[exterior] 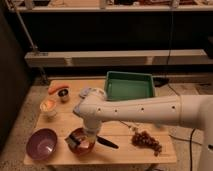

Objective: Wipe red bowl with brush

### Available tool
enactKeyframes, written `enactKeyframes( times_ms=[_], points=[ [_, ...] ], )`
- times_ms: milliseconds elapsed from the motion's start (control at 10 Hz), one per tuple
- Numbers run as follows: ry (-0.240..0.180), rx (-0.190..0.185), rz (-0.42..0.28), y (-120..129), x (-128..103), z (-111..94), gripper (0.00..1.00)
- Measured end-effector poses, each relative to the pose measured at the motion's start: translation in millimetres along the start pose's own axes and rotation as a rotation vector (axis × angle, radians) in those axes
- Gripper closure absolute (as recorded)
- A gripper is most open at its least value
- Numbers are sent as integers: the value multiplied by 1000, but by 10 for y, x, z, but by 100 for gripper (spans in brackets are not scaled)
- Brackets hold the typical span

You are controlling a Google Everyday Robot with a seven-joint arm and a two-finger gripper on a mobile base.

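Camera view shows you the gripper (90, 134) at the end of the white robot arm (145, 109). The arm reaches in from the right and bends down over the near left part of the light wooden table (120, 131). The gripper hangs directly above the round reddish-brown bowl with an orange-red inside (81, 146), closer to its far right rim. You cannot tell from this view whether the gripper is spread or pressed together, nor whether it pinches anything.

The small brush with a blocky grey-and-dark head and a slim black handle (106, 142) is right under the gripper. Its head is over the left rim of the red bowl. Its handle passes over the right rim and points to the right, low over the table. Whether the gripper touches the brush is not clear.

Just to the left of the red bowl stands the round purple bowl (41, 144), apart from it. To the right, past the tip of the handle, lies a bunch of dark grapes (146, 141). The green rectangular tray (129, 85) occupies the far right of the table. A blue-grey sponge (87, 92) shows partly behind the bend of the arm. At the far left you see an orange carrot (58, 88), a small metal cup (63, 95) just beside it, and nearer a small cream cup (48, 106).
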Motion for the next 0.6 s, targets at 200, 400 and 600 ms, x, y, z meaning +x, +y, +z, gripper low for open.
enactKeyframes(
  times_ms=[200, 400, 600],
  points=[
    [-13, 11, -3, -110, -129, 10, 100],
    [-30, 15, 16, -122, -350, 8, 100],
    [-47, 18, 54, -88, -574, 18, 100]
  ],
)
